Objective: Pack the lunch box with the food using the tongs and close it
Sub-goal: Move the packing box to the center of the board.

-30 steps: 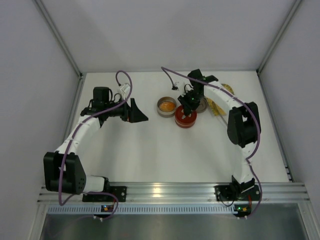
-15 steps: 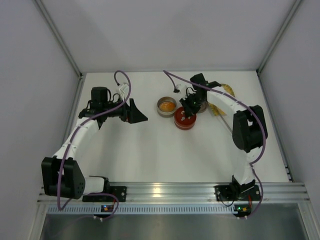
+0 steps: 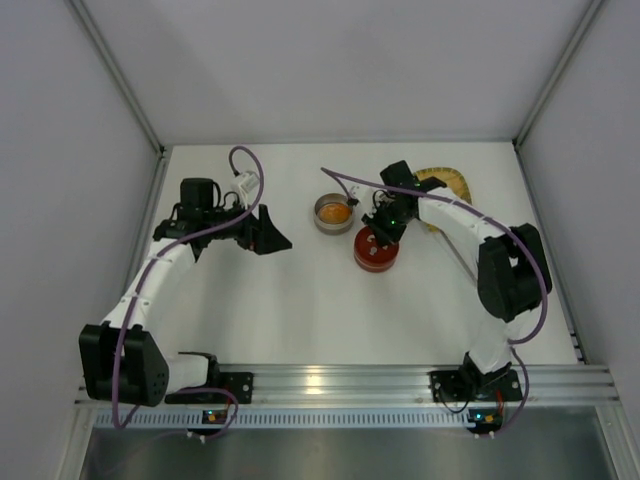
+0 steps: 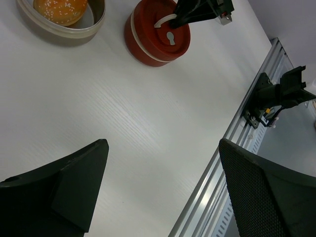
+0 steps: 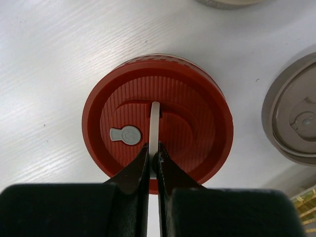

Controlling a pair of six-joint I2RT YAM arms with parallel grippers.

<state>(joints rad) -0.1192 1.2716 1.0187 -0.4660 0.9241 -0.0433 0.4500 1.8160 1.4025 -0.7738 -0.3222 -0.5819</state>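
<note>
The lunch box is a round red tin (image 3: 374,249) with a ribbed red lid (image 5: 158,123) sitting on it. My right gripper (image 5: 153,152) is shut on the lid's thin white handle strap (image 5: 154,118), coming down from above (image 3: 380,234). Left of it stands an open steel tin (image 3: 334,213) holding the round orange food (image 4: 60,9). My left gripper (image 4: 163,143) hangs open above bare table, well left of both tins (image 3: 272,233), with nothing between its fingers. The tongs lie right of the red tin, partly under my right arm.
A grey lid (image 5: 296,118) lies flat just right of the red tin. The yellow woven tray (image 3: 446,180) sits at the back right, partly behind my right arm. The aluminium rail (image 4: 247,143) runs along the near table edge.
My right gripper has closed onto the white strap of the red lid, and the red tin has shifted slightly toward the near side. The left arm drifted a little left, still open.
</note>
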